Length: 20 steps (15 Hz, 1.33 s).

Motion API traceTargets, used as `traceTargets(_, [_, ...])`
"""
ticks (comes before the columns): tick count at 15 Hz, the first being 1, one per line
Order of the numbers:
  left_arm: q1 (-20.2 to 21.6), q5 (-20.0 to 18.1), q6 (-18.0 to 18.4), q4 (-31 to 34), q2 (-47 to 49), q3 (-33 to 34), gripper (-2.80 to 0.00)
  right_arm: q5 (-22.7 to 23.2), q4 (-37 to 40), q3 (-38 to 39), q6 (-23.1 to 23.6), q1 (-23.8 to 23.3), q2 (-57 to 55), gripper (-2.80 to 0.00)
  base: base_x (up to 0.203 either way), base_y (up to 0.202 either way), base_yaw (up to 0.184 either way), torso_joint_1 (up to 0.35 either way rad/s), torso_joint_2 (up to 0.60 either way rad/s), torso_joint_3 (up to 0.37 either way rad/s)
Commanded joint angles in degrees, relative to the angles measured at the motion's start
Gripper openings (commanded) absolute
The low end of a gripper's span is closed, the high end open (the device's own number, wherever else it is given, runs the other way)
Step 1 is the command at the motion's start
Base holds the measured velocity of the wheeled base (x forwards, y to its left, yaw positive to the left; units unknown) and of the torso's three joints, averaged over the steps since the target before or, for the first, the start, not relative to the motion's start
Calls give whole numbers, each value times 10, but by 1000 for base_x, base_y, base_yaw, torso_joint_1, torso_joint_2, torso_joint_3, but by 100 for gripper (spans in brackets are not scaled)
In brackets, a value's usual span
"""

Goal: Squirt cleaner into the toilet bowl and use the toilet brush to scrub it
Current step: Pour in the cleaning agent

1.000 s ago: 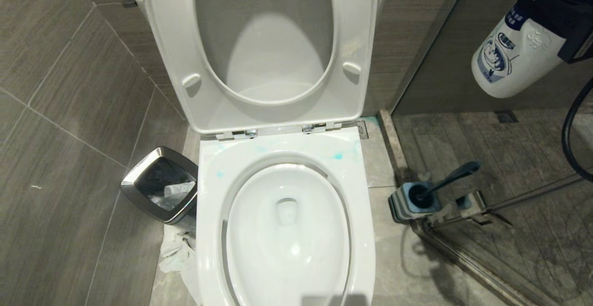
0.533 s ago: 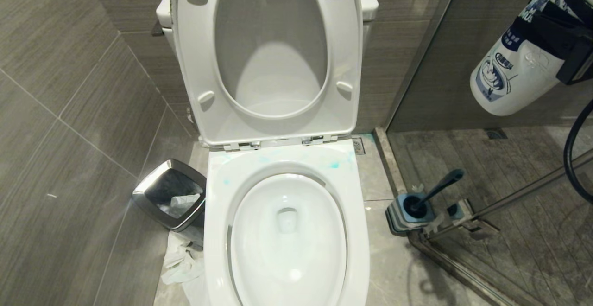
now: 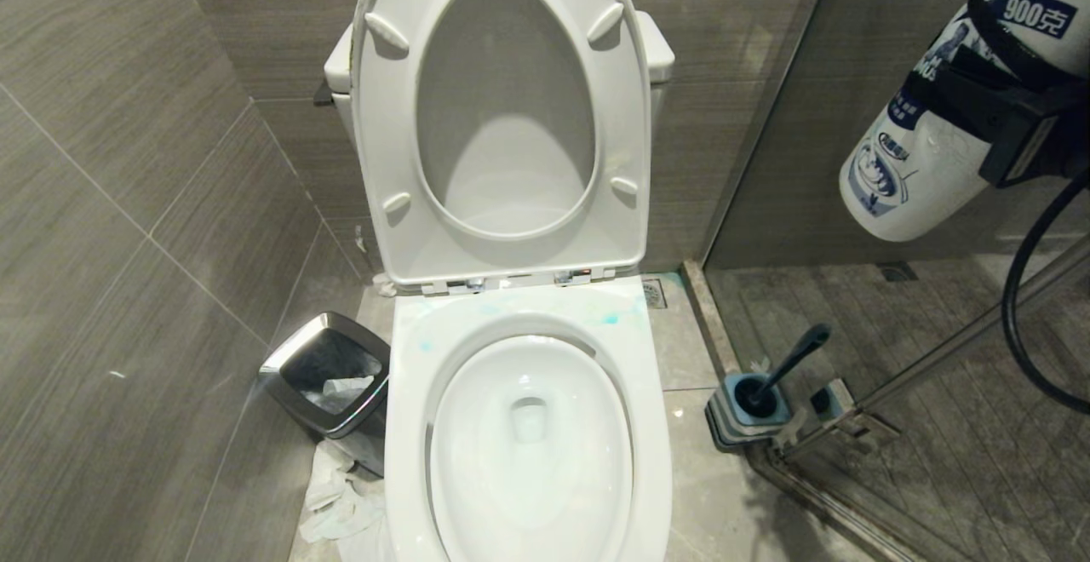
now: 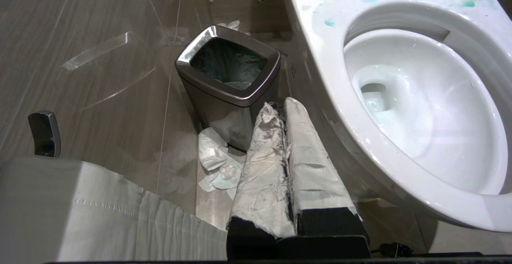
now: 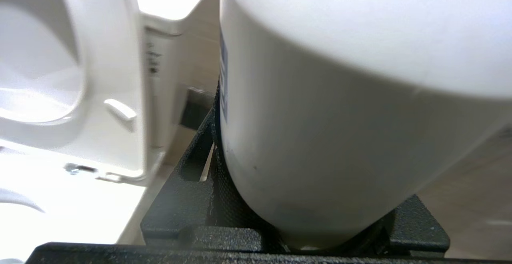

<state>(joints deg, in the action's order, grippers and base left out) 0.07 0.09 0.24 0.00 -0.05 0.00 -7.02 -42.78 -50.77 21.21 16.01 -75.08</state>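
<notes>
The toilet bowl (image 3: 654, 409) stands in the middle with seat and lid (image 3: 502, 128) raised; blue-green smears mark its rim near the hinges (image 3: 609, 319). At the upper right my right gripper (image 3: 1009, 128) is shut on the cleaner (image 3: 911, 170), a white bottle with a blue label, held tilted in the air beside the bowl, its cap out of view. The bottle (image 5: 340, 116) fills the right wrist view. The toilet brush (image 3: 792, 362) leans in its square holder (image 3: 737, 413) on the floor right of the bowl. My left gripper (image 4: 282, 106) is shut and empty, low beside the bowl (image 4: 320, 48).
A steel-rimmed black bin (image 3: 298, 343) stands left of the bowl, with crumpled paper (image 3: 341, 502) on the floor by it. A glass shower partition with a metal rail (image 3: 937, 358) bounds the right side. A black cable (image 3: 1022, 324) hangs from my right arm. Grey tiled walls enclose the corner.
The camera has risen, so the whole scene has slid down and more of the raised lid shows. The right gripper still holds the bottle, now lower and more to the left in the picture.
</notes>
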Motion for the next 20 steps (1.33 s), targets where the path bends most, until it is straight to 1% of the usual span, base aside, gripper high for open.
traceTargets(1, [0, 1, 0, 0, 0, 0, -280, -30, -3, -2, 2, 52, -27, -280, 0, 0, 0, 0, 0, 0])
traceTargets(3, [0, 1, -1, 0, 0, 0, -280, -75, -3, -9, 15, 111, -60, -280, 0, 0, 0, 0, 0, 0])
traceTargets(4, [0, 1, -1, 0, 0, 0, -280, -94, -4, -17, 53, 126, -82, -280, 0, 0, 0, 0, 0, 0])
traceTargets(5, [0, 0, -1, 0, 0, 0, -280, -106, -6, -26, 101, 139, -103, -280, 0, 0, 0, 0, 0, 0])
traceTargets(6, [0, 0, -1, 0, 0, 1, -280, -112, -7, -33, 123, 161, -115, -280, 0, 0, 0, 0, 0, 0])
traceTargets(7, [0, 0, -1, 0, 0, 0, -280, -121, -7, -37, 134, 188, -128, -280, 0, 0, 0, 0, 0, 0])
traceTargets(9, [0, 0, -1, 0, 0, 0, -280, -157, -7, -46, 141, 239, -159, -280, 0, 0, 0, 0, 0, 0])
traceTargets(11, [0, 0, -1, 0, 0, 0, -280, -193, -6, -67, 143, 275, -195, -280, 0, 0, 0, 0, 0, 0])
traceTargets(12, [0, 0, -1, 0, 0, 0, -280, -204, -5, -74, 150, 284, -212, -280, 0, 0, 0, 0, 0, 0])
traceTargets(15, [0, 0, -1, 0, 0, 0, -280, -213, -5, -86, 245, 289, -244, -280, 0, 0, 0, 0, 0, 0])
traceTargets(18, [0, 0, -2, 0, 0, 0, -280, -246, -4, -123, 338, 290, -280, -280, 0, 0, 0, 0, 0, 0])
traceTargets(20, [0, 0, -2, 0, 0, 0, -280, -262, -4, -133, 383, 290, -298, -280, 0, 0, 0, 0, 0, 0])
